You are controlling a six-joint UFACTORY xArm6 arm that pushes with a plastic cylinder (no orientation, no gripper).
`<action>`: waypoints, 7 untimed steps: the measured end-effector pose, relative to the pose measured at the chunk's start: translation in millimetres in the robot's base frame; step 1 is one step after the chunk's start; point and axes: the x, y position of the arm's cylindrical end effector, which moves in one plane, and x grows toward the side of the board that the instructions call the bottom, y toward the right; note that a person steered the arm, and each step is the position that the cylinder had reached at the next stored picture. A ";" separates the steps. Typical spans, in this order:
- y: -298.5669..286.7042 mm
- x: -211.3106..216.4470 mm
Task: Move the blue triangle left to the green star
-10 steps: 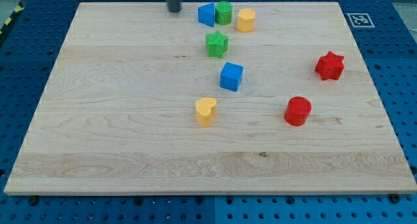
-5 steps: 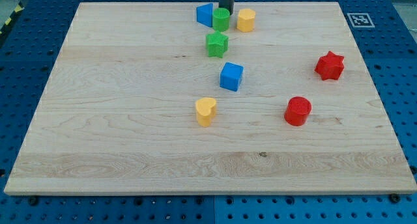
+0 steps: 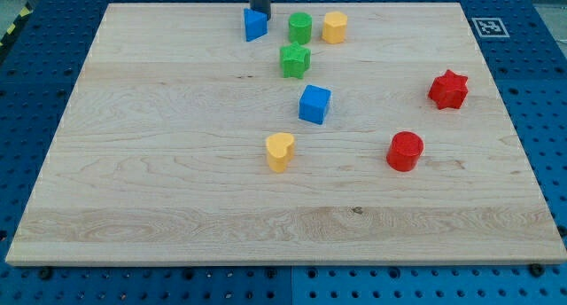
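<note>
Having shifted left, my tip point(image 3: 260, 12) touching blue triangle point(image 3: 255, 24), now apart from green cylinder point(image 3: 300, 27).

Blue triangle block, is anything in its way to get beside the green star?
Nothing visible. The blue triangle block sits up and left of the green star block, with bare wood between. The green cylinder block stands off to the right. My tip is right behind the triangle.

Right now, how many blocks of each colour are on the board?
Blue: 2, the blue triangle and blue cube
Green: 2, the green cylinder and green star
Yellow: 2, the yellow hexagon and yellow heart
Red: 2, the red star and red cylinder
Total: 8
</note>
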 end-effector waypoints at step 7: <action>-16.1 82.6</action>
